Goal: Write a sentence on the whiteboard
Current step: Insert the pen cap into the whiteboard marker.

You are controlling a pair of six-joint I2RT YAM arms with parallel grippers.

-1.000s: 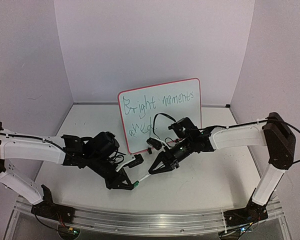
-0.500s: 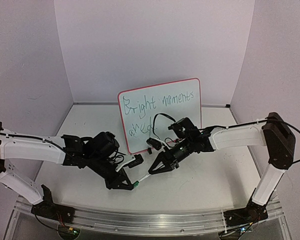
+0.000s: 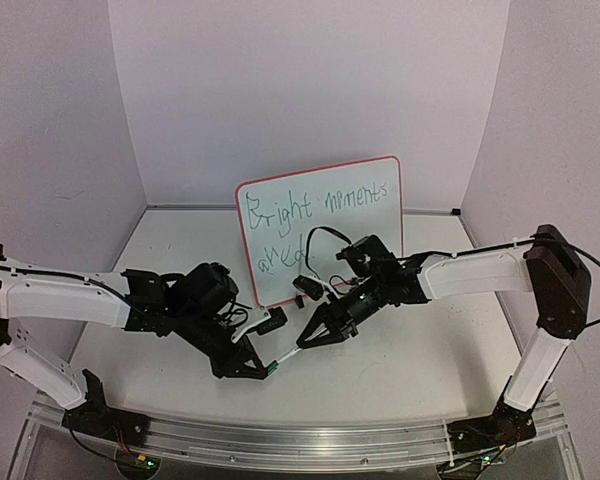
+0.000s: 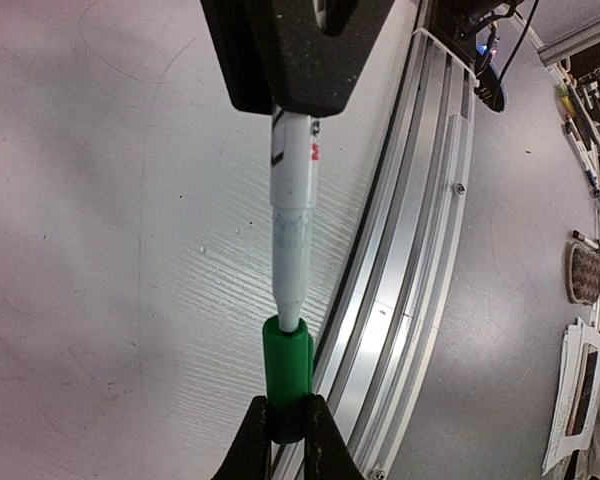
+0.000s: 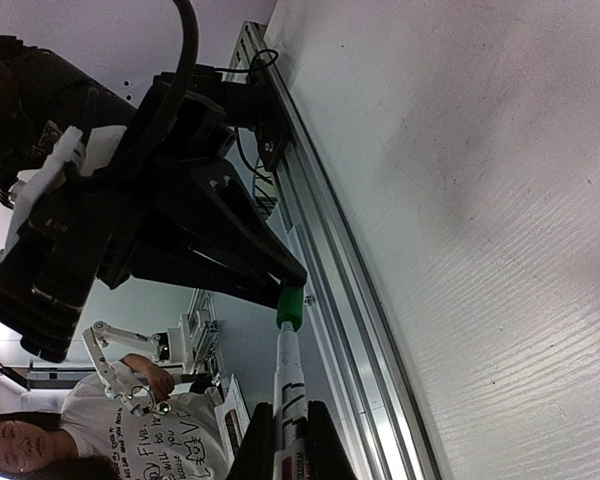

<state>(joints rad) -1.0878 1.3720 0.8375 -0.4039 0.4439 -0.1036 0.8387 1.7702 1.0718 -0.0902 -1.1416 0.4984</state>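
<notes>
The whiteboard (image 3: 320, 225) stands upright at the back centre, white with a red rim and green handwriting on it. In front of it a white marker (image 3: 288, 356) hangs above the table between the two arms. My right gripper (image 3: 305, 342) is shut on the marker (image 5: 289, 400) barrel. My left gripper (image 3: 264, 366) is shut on the green cap (image 4: 288, 375), which sits over the marker's tip. In the left wrist view the marker (image 4: 293, 200) runs from the cap up into the right gripper (image 4: 300, 60). The right wrist view has the cap (image 5: 291, 307) against the left gripper (image 5: 200, 240).
An aluminium rail (image 3: 280, 445) runs along the table's near edge, just below the joined marker and cap. Lilac walls close the back and both sides. A person (image 5: 40, 440) sits beyond the rail in the right wrist view.
</notes>
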